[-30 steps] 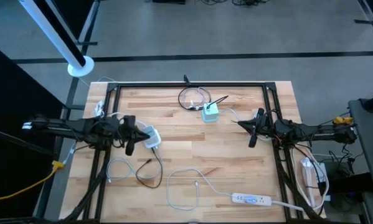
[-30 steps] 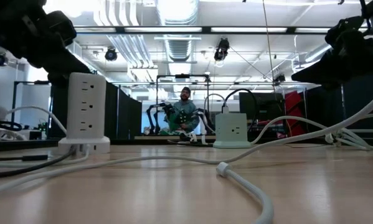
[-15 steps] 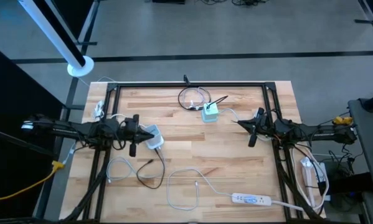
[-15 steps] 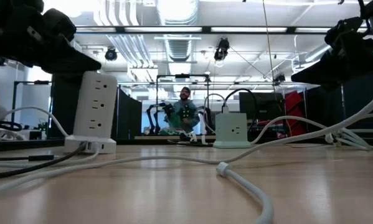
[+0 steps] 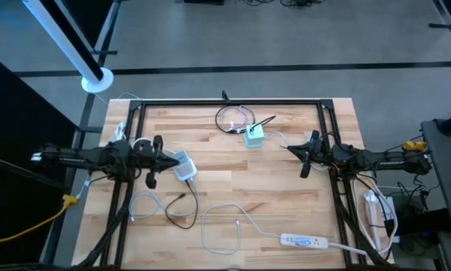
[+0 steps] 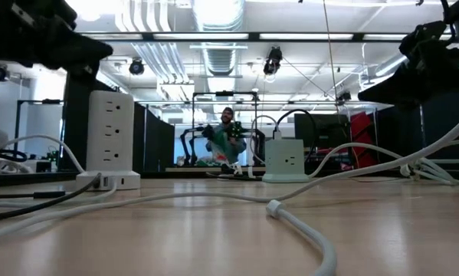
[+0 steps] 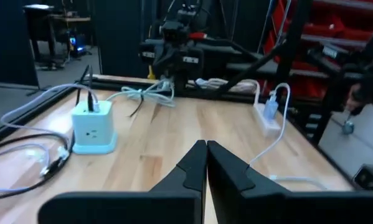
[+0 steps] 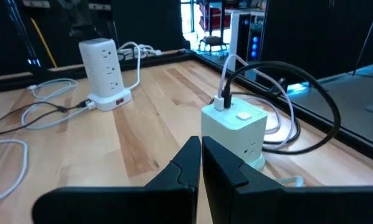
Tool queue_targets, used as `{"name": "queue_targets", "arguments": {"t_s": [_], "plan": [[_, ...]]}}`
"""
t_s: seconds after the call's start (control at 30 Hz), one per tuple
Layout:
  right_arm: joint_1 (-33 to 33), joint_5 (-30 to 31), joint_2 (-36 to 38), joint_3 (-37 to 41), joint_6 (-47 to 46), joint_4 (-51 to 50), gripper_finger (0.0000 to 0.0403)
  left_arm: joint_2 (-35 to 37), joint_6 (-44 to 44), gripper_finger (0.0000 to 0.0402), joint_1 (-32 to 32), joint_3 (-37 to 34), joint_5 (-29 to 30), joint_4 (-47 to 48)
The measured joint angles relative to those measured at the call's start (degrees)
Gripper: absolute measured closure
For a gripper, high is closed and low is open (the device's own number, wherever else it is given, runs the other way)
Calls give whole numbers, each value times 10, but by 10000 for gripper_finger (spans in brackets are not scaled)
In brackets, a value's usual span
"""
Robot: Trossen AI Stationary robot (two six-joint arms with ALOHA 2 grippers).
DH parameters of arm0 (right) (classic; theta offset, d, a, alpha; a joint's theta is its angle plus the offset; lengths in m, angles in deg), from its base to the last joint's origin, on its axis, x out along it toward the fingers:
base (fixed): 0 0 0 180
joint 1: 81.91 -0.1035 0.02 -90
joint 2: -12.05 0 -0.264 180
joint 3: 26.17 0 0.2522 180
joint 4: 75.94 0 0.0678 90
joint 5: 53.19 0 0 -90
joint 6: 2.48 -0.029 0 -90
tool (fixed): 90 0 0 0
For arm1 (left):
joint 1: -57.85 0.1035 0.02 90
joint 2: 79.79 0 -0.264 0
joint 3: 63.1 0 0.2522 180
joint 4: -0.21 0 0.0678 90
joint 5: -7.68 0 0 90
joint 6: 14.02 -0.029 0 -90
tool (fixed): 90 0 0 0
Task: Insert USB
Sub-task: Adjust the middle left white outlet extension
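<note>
1. High view: the left gripper [image 5: 151, 159] hangs just beside the white tower power strip [image 5: 181, 165] on the table [image 5: 285, 203]; the right gripper [image 5: 309, 154] waits near the pale green charging cube [image 5: 254, 136]. A dark USB cable [image 5: 181, 212] lies curled below the tower, one end plugged into the tower's base, its free end pointing roughly toward it.
2. Low view: the tower power strip [image 6: 109, 140] stands upright, long axis vertical, its outlets facing the camera. A person sits far behind.
3. Left wrist view: the jaws are pressed together, empty; the charging cube [image 7: 93, 127] sits beyond them.
4. Right wrist view: the jaws are likewise together, holding nothing; a black cable is already plugged into the cube's [image 8: 235, 132] top.
5. Judgement: the plug is already in the tower's base.
</note>
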Motion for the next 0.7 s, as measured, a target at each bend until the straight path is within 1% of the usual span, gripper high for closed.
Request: {"name": "queue_targets", "arguments": {"t_s": [0.27, 0.33, 0.43, 0.6, 0.7], "plan": [[0, -3, 28, 1, 35, 13, 403, 128, -1, 402, 0, -63, -19, 20], [0, -4, 29, 1, 31, 6, 403, 153, 13, 402, 0, -87, -65, 22], [0, -5, 30, 1, 28, 3, 403, 155, 25, 401, -1, -86, -76, 29], [0, -4, 30, 2, 7, 4, 403, 135, -7, 402, -2, -84, -35, 44], [0, -4, 29, 3, 1, 6, 403, 115, -18, 402, -2, -84, -25, 45]]}}
